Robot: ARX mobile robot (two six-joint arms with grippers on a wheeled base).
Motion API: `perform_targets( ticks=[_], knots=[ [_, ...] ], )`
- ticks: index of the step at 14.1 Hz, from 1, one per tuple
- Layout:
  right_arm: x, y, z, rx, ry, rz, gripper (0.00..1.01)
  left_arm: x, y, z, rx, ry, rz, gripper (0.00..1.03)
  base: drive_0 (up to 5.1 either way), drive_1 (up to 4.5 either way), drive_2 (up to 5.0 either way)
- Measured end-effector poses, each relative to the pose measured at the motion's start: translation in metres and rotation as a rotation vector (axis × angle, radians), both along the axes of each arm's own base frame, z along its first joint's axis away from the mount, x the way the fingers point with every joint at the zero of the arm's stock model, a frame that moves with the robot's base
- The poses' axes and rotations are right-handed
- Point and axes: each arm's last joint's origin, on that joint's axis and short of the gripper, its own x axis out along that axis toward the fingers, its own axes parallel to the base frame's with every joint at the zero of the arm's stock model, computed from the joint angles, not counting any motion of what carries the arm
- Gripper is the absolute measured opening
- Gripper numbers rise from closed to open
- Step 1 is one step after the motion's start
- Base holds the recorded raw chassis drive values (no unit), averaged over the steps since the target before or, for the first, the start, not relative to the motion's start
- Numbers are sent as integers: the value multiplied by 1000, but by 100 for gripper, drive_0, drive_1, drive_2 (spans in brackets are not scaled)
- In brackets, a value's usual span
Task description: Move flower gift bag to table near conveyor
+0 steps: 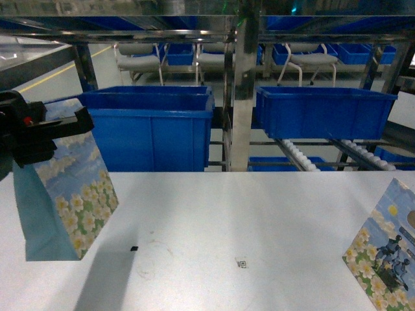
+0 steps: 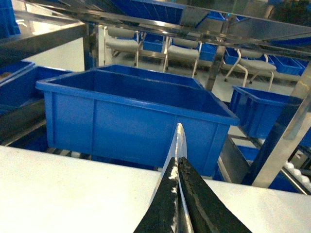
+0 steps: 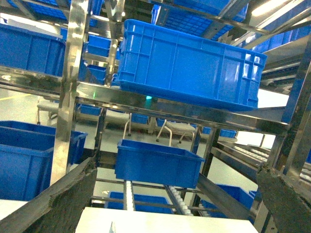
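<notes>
- At the left edge of the head view, the left gripper (image 1: 39, 133) is clamped on the top edge of the flower gift bag (image 1: 71, 201).
- The bag hangs upright from that grip; its bottom looks to meet the white table (image 1: 214, 227), though contact cannot be told for sure.
- In the left wrist view, the gripper's black fingers (image 2: 194, 204) are pressed together at the lower middle of the frame, with a thin pale edge pinched between them.
- In the right wrist view, the right gripper's two dark fingers (image 3: 63, 204) stand wide apart in the lower corners, holding nothing.
- Behind the table, across the upper half of the head view, stands the conveyor (image 1: 305, 159), its white rollers showing right of centre.
- Blue bins (image 1: 152, 126) sit on its lanes.
- A second flower-print bag (image 1: 386, 256) stands at the lower right of the head view.
</notes>
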Motion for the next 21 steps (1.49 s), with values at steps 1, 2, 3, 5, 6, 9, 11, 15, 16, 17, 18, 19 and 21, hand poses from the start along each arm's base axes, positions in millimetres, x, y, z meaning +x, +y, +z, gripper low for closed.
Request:
perform_targets(
  ticks=[1, 2, 3, 5, 6, 9, 11, 15, 16, 17, 18, 19, 21],
  knots=[
    [0, 0, 0, 0, 0, 0, 98, 1, -1, -1, -5, 2, -3, 2, 0, 0, 0],
    [0, 0, 0, 0, 0, 0, 98, 3, -2, -4, -11, 6, -4, 2, 0, 0, 0],
    [0, 0, 0, 0, 0, 0, 98, 4, -2, -5, -11, 10, -5, 2, 0, 0, 0],
    [0, 0, 0, 0, 0, 0, 98, 11, -8, -11, -17, 17, -15, 2, 0, 0, 0],
    [0, 0, 0, 0, 0, 0, 98, 17, -11, -14, -25, 11, -21, 2, 0, 0, 0],
    [0, 0, 0, 0, 0, 0, 98, 22, -13, -29, -45, 49, -33, 2, 0, 0, 0],
    [0, 0, 0, 0, 0, 0, 98, 22, -14, -35, -56, 60, -30, 2, 0, 0, 0],
    [0, 0, 0, 0, 0, 0, 98, 23, -10, -56, -79, 130, -25, 2, 0, 0, 0],
    [0, 0, 0, 0, 0, 0, 98, 23, -7, -57, -86, 130, -16, 2, 0, 0, 0],
    [0, 0, 0, 0, 0, 0, 98, 23, -7, -58, -88, 129, -14, 2, 0, 0, 0],
    [0, 0, 0, 0, 0, 0, 98, 23, -8, -58, -91, 129, -15, 2, 0, 0, 0],
    [0, 0, 0, 0, 0, 0, 98, 21, -12, -59, -99, 133, -28, 2, 0, 0, 0],
    [0, 0, 0, 0, 0, 0, 98, 7, -21, -61, -90, 153, -61, 2, 0, 0, 0]
  ],
)
